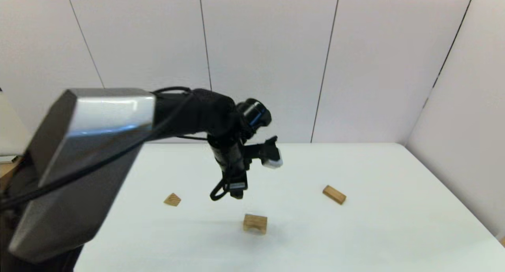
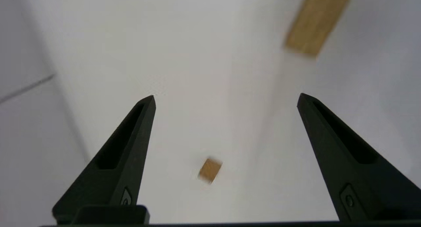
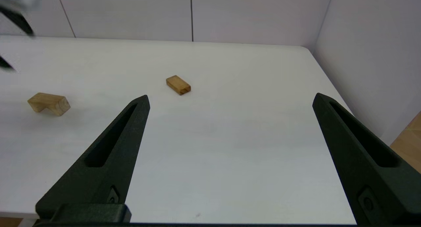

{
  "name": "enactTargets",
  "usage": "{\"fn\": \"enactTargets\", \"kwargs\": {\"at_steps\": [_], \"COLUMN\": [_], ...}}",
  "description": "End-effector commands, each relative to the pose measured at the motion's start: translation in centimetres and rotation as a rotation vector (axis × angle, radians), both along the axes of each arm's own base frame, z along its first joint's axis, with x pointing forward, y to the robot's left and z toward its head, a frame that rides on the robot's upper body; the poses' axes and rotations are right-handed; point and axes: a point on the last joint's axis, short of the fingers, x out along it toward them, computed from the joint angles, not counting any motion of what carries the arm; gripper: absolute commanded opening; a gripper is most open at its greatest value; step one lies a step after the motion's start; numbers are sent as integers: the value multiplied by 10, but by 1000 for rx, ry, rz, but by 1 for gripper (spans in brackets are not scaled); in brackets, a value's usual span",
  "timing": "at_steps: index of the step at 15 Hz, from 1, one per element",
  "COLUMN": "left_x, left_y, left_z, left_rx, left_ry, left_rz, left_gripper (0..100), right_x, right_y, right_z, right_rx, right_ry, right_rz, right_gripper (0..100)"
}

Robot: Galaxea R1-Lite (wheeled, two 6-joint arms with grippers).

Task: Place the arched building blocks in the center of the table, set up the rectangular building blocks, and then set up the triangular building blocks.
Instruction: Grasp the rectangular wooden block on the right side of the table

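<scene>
With the arched block (image 1: 255, 223) standing mid-desk (image 1: 375, 240), the left gripper (image 1: 236, 193) hangs above it wide open and empty, where a careless descent could topple it; the right gripper (image 3: 230, 98) idles open.

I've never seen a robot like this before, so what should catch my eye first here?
The big black left arm, reaching in over the white table, its left gripper open and empty above the arched block at the middle. The triangular block lies to the robot's left and the rectangular block to its right; the right gripper waits open at the near edge.
</scene>
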Motion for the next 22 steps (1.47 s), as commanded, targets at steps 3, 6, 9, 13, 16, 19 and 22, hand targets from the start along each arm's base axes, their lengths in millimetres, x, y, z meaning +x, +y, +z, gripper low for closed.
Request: {"fn": "enactTargets", "kwargs": {"at_steps": [3, 6, 9, 13, 16, 19, 22], "left_x": [-71, -140, -218, -301, -358, -396, -428], "left_y": [175, 230, 256, 268, 267, 262, 256], "left_z": [183, 215, 211, 173, 126, 87, 52], "left_rx": [-238, -299, -321, -300, -311, -361, -402], "left_ry": [-331, -411, -439, -445, -476, -529, -619], "left_rz": [534, 752, 869, 947, 1089, 1174, 1176], "left_gripper": [100, 100, 100, 100, 100, 100, 100], "right_x": [0, 0, 0, 0, 0, 0, 0], "right_y": [0, 0, 0, 0, 0, 0, 0], "right_z": [0, 0, 0, 0, 0, 0, 0], "right_rx": [-1, -1, 0, -1, 0, -1, -1], "right_ry": [0, 0, 0, 0, 0, 0, 0], "right_rz": [2, 0, -1, 0, 0, 2, 0], "right_gripper": [100, 100, 100, 100, 100, 100, 100]}}
